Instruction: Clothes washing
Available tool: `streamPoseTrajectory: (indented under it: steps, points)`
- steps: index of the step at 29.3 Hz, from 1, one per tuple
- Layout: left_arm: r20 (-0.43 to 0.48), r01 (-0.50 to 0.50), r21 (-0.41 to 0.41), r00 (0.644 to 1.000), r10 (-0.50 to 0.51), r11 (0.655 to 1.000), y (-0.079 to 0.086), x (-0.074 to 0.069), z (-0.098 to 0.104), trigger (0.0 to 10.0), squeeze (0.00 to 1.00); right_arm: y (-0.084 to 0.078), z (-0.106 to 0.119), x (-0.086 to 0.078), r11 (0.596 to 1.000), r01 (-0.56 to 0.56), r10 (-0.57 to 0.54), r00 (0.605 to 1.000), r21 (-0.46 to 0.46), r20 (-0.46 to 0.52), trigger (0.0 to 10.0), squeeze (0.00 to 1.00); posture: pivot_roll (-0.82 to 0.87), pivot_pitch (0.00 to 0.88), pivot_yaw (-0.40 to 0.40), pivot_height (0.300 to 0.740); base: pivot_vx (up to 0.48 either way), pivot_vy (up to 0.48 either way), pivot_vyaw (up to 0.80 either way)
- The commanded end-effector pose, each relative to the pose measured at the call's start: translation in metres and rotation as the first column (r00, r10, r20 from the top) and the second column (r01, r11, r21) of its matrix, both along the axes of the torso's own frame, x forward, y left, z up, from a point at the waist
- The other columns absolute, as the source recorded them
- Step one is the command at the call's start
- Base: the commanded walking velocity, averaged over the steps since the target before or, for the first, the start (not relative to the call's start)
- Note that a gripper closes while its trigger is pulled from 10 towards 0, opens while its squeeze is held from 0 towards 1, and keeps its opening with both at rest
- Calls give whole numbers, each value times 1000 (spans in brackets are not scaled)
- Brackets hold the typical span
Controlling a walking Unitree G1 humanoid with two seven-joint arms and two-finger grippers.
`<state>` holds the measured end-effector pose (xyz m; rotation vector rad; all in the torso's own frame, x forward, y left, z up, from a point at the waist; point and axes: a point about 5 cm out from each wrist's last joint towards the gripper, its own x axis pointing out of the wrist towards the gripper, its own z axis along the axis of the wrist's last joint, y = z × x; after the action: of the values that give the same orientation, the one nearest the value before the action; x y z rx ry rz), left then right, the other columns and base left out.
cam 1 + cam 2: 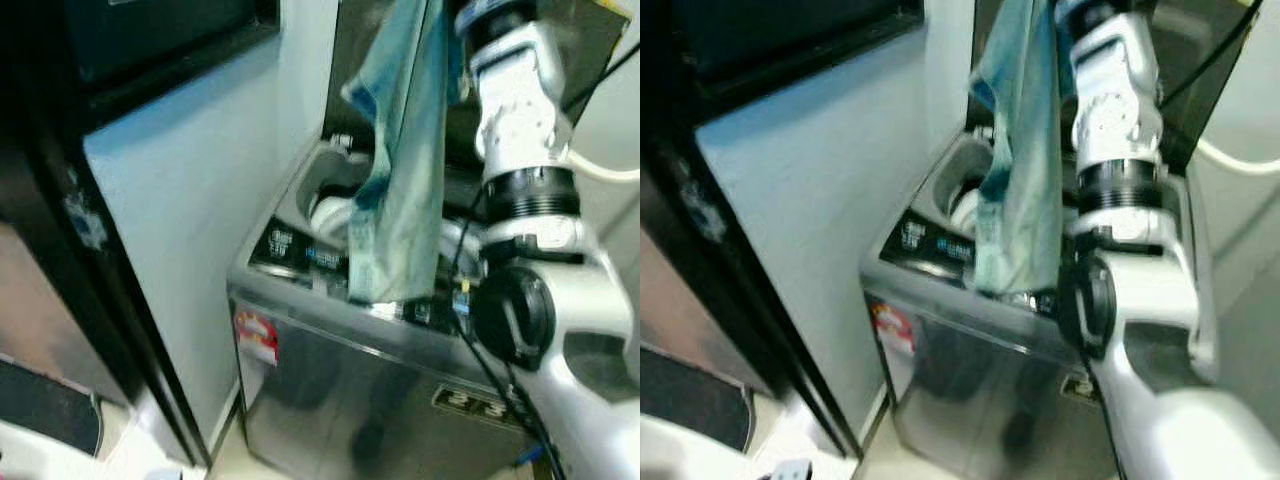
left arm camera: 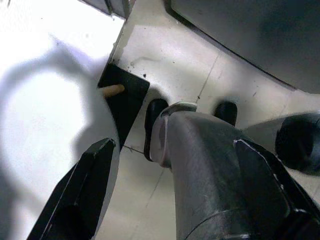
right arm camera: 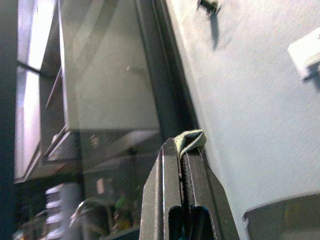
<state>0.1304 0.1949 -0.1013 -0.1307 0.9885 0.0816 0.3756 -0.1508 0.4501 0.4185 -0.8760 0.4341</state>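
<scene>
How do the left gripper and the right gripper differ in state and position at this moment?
The right gripper has its jaws shut on a pale green garment, raised above the open washing machine. The left gripper hangs open and empty, pointing at the floor. Both have black fingers.

Soft daylight, motion-blurred eye views, dark left edge.

- The top-loading washing machine (image 1: 340,400) stands on the floor against the wall (image 1: 190,210) to its left, with its lid (image 1: 1200,90) raised behind the tub opening (image 1: 335,190).
- The garment (image 1: 400,170) hangs over the machine's front edge, its lower end at the control panel (image 1: 300,252).
- The right arm (image 1: 520,120) rises just right of the garment; in the right wrist view the right claw (image 3: 183,150) pinches a fold of the cloth.
- The left claw (image 2: 165,165) hangs over the floor tiles (image 2: 165,60).
</scene>
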Motion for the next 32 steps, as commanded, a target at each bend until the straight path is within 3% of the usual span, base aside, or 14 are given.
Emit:
streamPoseTrajectory:
  steps: [1,4,6,9,11,14,16,17,18,19,21,22,24,32]
  points:
    - [-24,-4,-18,1000,4,1000,-3,-7,-3,10000,0,-19,2,1,993,117,-117,993,3,-14,10000,0,30,0,-71,740,266,0,0]
    - [-25,-17,-24,1000,17,1000,-4,-7,-3,10000,0,-27,-1,4,966,217,-224,974,-140,-34,10000,0,32,0,-73,740,162,0,0]
    - [-30,-20,-28,999,19,999,-6,-9,-4,10000,0,-24,-13,10,916,236,-269,961,-323,-62,10000,0,31,0,-72,740,0,0,0]
    - [-32,-18,-29,999,17,999,-6,-9,-4,10000,0,-23,-18,12,891,244,-292,954,-382,-72,10000,0,31,0,-72,740,0,0,0]
    - [-39,-13,-32,999,12,999,-7,-12,-5,10000,0,-21,-38,20,800,233,-349,930,-553,-112,10000,0,17,0,-66,740,0,0,0]
    - [-42,-12,-33,999,10,999,-7,-12,-5,10000,0,-20,-46,23,775,212,-358,923,-595,-138,10000,0,17,0,-66,740,0,0,0]
    - [-45,-10,-36,999,9,999,-8,-13,-5,10000,0,-1,-86,32,652,53,-327,920,-756,-217,10000,0,11,0,-64,740,0,0,0]
    - [-45,-10,-36,999,9,999,-8,-13,-5,10000,0,-1,-86,32,652,53,-327,920,-756,-217,10000,0,11,0,-64,740,0,0,0]
    - [-45,-11,-37,999,9,999,-8,-13,-6,10000,0,12,-110,35,577,-34,-313,913,-816,-260,10000,0,7,0,-65,740,0,0,0]
    - [-45,-11,-37,999,9,999,-8,-13,-6,10000,0,12,-110,35,577,-34,-313,913,-816,-260,10000,0,7,0,-65,740,0,0,0]
    - [-44,-15,-40,999,13,999,-10,-13,-6,10000,0,34,-166,38,363,-190,-344,883,-912,-321,10000,0,9,0,-73,740,0,0,0]
    - [-44,-15,-40,999,13,999,-10,-13,-6,10000,0,34,-166,38,363,-190,-344,883,-912,-321,10000,0,9,0,-73,740,0,0,0]
    - [-44,-20,-45,999,18,999,-11,-15,-6,10000,0,43,-201,38,231,-256,-405,852,-939,-332,10000,0,15,0,-79,740,0,0,0]
    - [-70,-30,-49,997,27,998,-13,-26,-9,10000,0,46,-218,41,234,-249,-488,806,-940,-335,10000,0,30,0,-89,740,0,0,0]
